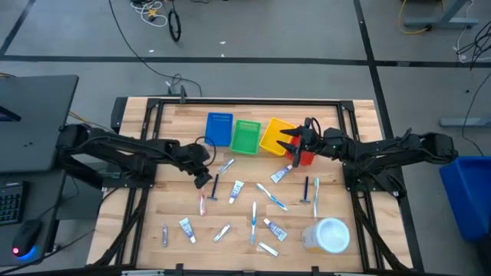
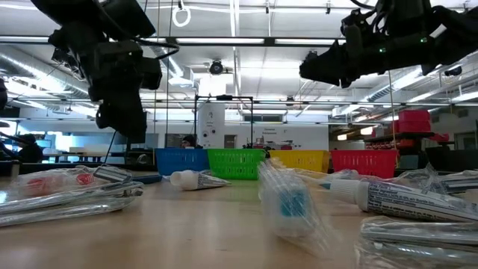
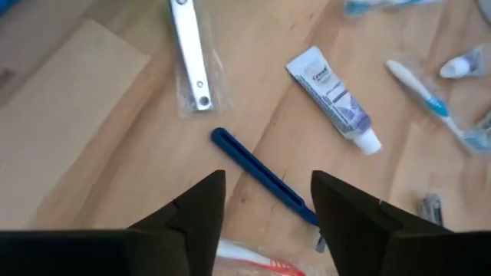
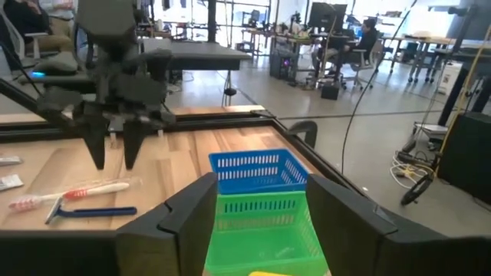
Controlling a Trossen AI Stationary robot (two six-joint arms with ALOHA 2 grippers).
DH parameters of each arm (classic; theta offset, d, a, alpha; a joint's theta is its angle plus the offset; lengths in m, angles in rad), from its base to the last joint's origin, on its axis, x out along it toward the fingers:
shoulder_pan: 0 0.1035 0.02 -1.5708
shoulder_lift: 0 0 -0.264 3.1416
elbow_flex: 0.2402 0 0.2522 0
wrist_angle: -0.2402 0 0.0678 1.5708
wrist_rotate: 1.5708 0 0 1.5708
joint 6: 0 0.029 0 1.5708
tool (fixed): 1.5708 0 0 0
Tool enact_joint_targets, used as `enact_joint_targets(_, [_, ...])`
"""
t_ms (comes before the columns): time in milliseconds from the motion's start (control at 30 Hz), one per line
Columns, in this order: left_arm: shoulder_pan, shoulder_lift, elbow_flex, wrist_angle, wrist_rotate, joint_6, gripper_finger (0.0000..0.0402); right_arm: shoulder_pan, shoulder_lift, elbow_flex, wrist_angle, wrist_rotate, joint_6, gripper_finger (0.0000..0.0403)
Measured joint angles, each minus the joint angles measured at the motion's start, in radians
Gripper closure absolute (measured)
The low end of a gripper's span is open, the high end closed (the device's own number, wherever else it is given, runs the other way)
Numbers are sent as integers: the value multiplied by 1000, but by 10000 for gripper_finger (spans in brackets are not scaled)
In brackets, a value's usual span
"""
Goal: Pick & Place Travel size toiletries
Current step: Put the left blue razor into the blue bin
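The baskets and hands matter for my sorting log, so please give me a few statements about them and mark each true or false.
1. Four baskets sit in a row at the table's far side: blue basket, green basket, yellow basket, red basket. True.
2. The left hand grips a toothpaste tube. False: its fingers are open and empty, above a blue razor.
3. The right hand is over the yellow and red baskets. True.
4. The green basket holds several toiletries. False: in the right wrist view its inside shows nothing.
5. The round white container stands among the baskets. False: it stands at the table's near right corner, away from them.
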Motion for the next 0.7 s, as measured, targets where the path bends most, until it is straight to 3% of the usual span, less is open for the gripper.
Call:
enact_joint_targets(300, [-75, 184, 0, 196, -79, -2, 185, -1, 0, 0, 8, -5, 0, 194])
enact_joint_targets(700, [-124, 248, -1, 194, -219, -68, 184, -1, 0, 0, 8, -7, 0, 196])
